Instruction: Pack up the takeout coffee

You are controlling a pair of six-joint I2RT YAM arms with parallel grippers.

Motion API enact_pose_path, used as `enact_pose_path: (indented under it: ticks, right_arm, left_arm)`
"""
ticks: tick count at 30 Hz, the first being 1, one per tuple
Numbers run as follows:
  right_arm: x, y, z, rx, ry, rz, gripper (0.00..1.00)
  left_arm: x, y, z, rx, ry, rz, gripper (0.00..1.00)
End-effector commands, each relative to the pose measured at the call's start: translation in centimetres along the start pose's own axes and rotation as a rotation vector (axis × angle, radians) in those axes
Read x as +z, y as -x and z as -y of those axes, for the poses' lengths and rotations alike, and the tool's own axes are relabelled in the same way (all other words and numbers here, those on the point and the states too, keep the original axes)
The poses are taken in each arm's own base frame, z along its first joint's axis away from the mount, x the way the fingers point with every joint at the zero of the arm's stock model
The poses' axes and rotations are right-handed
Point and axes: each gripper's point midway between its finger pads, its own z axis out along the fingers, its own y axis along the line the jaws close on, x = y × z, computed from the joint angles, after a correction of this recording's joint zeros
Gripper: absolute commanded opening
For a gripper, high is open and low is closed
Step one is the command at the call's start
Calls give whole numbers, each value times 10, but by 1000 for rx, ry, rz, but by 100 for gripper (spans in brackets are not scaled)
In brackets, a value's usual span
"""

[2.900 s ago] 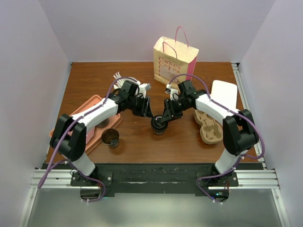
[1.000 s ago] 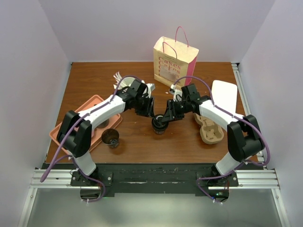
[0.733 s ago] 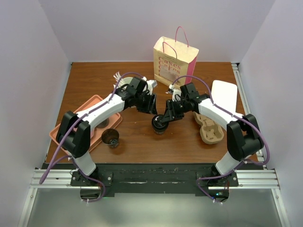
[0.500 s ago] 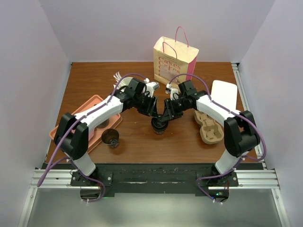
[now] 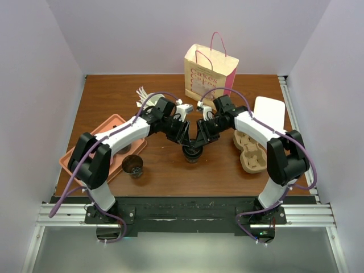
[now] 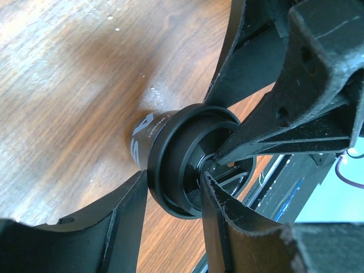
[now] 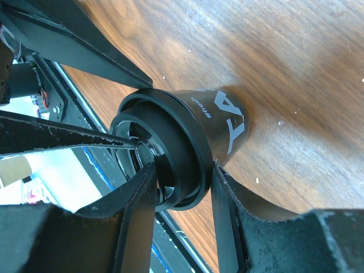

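Note:
The takeout coffee [image 5: 191, 153] is a near-black paper cup with a black lid, standing at the middle of the table. My left gripper [image 5: 184, 137] comes at it from the left. In the left wrist view the left gripper [image 6: 175, 183] is part open around the lid [image 6: 176, 170] rim, one finger outside and one in the lid's recess. My right gripper [image 5: 199, 139] comes from the right. Its wrist view shows the right gripper [image 7: 182, 170] shut across the opposite side of the lid [image 7: 170, 153], above the cup wall [image 7: 227, 122].
A paper bag [image 5: 209, 71] with pink handles stands at the back. The tan pulp carrier [image 5: 250, 151] and a white flat piece [image 5: 269, 112] lie to the right. On the left are a pink tray [image 5: 108, 122], an open brown cup [image 5: 133, 165] and the stirrer cup [image 5: 145, 98].
My left gripper has moved a little at the coffee's lid and opened slightly. The right gripper has stayed on the lid; the cup has not moved.

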Motion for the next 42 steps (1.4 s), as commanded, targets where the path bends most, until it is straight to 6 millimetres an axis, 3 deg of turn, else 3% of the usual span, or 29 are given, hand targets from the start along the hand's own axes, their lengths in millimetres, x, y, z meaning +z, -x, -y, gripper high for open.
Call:
enact_pose_path:
  ticks: [1,7,13,25,29,36,42]
  right_arm:
    - [2,-5,14,-33,-70,-28,33]
    - [-5,8,8,-27,-79,24,36]
    - [-24,37,-10,-3,-79,122,46]
    - [-43,47,-21,55,-107,216,60]
    - [-59,49,-29,85,-118,280,61]
    - [-65,19,-38,163,-83,304,52]
    - [-46,-22,-34,188,-18,195,48]
  left_arm:
    - [10,-18,-4,-22,-11,-37,45]
    - [8,-28,-17,-50,64,-55,44]
    - [7,-40,-28,-78,126,-73,43]
    - [6,-49,-39,-113,192,-95,42]
    - [5,-50,-40,-125,204,-94,42]
    - [4,-50,-40,-129,217,-96,41]
    - [3,-49,-41,-127,228,-98,41]
